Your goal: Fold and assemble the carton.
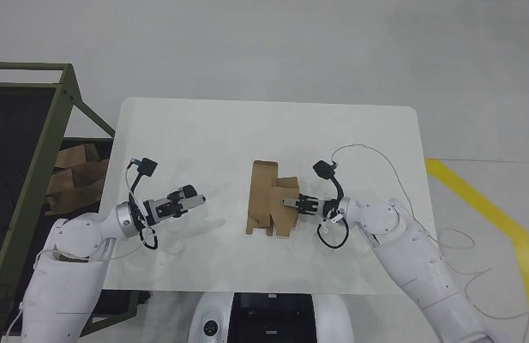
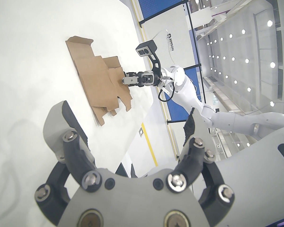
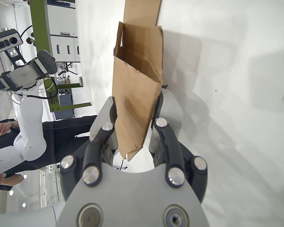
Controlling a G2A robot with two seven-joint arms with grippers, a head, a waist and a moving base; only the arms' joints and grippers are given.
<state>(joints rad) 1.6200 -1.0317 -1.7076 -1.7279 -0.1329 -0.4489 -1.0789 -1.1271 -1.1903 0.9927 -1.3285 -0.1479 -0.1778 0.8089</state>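
One carton [image 1: 266, 193] on white table [image 1: 204, 137], grey floor [image 1: 247, 43]

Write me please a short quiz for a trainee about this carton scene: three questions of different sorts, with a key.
1. True or false: the left gripper has its fingers open, apart from the carton.
2. What does the right gripper hold? A. a flap of the carton; B. a cable; C. nothing.
3. Fill in: the carton lies on the white ____.
Key: 1 true; 2 A; 3 table.
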